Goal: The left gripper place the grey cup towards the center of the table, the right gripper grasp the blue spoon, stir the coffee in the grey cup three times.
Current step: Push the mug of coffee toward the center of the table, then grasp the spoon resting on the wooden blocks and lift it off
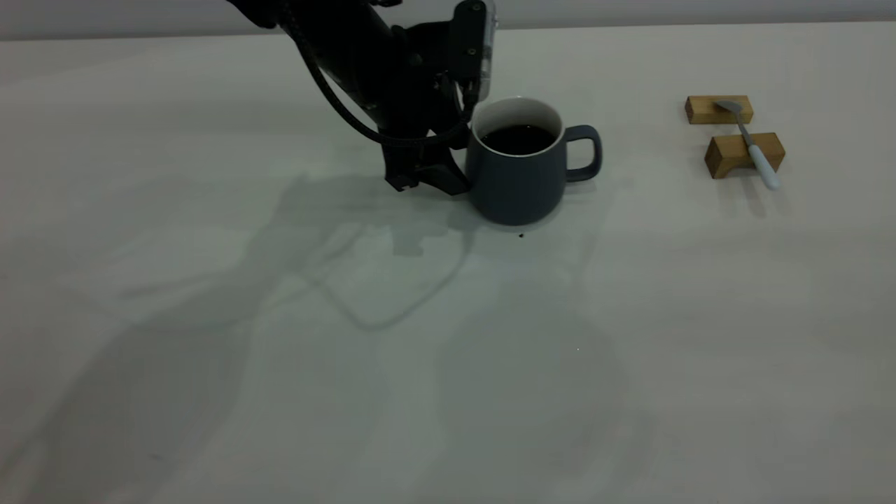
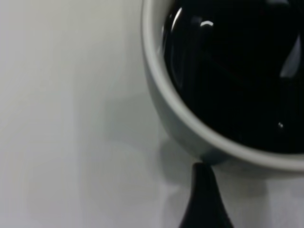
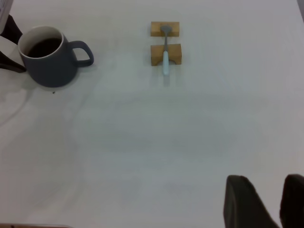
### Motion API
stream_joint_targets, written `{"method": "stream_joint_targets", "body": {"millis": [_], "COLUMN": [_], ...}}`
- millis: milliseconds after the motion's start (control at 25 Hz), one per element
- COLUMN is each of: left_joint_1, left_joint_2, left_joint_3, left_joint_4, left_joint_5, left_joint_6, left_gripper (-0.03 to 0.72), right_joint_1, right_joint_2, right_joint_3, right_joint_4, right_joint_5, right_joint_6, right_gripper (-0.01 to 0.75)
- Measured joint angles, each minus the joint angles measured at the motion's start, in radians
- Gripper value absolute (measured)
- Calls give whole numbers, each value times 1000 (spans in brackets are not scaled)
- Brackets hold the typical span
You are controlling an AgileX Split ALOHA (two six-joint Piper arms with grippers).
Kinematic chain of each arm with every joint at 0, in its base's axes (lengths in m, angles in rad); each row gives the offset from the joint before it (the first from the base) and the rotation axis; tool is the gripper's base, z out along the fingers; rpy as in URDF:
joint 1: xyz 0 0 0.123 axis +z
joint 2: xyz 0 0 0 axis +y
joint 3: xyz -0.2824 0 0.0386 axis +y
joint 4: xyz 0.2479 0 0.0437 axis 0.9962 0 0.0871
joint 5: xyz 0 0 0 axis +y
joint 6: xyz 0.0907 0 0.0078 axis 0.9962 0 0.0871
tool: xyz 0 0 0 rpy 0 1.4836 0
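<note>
The grey cup [image 1: 521, 162] stands near the middle of the desk [image 1: 280, 364] in the exterior view, handle turned toward the right arm's side, with the coffee [image 1: 518, 138] well up toward its rim. The left tool [image 1: 427, 178] is low on the desk against the cup's side opposite the handle; its fingers are spread. The risk I judge: a quick or skewed retreat could drag the cup and slop the coffee, since the level is high. The blue spoon [image 1: 752, 143] bridges two wooden blocks [image 1: 743, 154], well apart from the cup, metal bowl on the farther block.

In the left wrist view one dark fingertip [image 2: 204, 199] touches or nearly touches the cup's outer wall just under the rim; the other is out of frame.

In the right wrist view the right tool [image 3: 266, 202] hovers with fingers apart and empty, far from the spoon. The slim handle overhangs the nearer block, so a pinch landing off-centre could tip it off its perch.
</note>
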Motion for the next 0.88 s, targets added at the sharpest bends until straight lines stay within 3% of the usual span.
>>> {"method": "stream_joint_targets", "body": {"millis": [200,320,520,720,800,880], "left_joint_1": [3,25,76,91,91,91], "left_joint_2": [-3,-46,-230,-474,-582,-676], "left_joint_3": [0,2,2,2,2,3], "left_joint_4": [20,141,446,632,685,710], "left_joint_5": [-7,48,308,612,701,702], "left_joint_6": [-54,-210,-600,-1080,-1212,-1318], "left_gripper": [585,585,585,585,585,585], "right_joint_1": [0,0,0,0,0,0], "right_joint_2": [0,0,0,0,0,0], "right_joint_3": [0,0,0,0,0,0], "right_joint_4": [0,0,0,0,0,0], "right_joint_5": [0,0,0,0,0,0], "right_joint_6": [1,1,0,0,0,0], "right_gripper": [238,238,238,238,238,238]}}
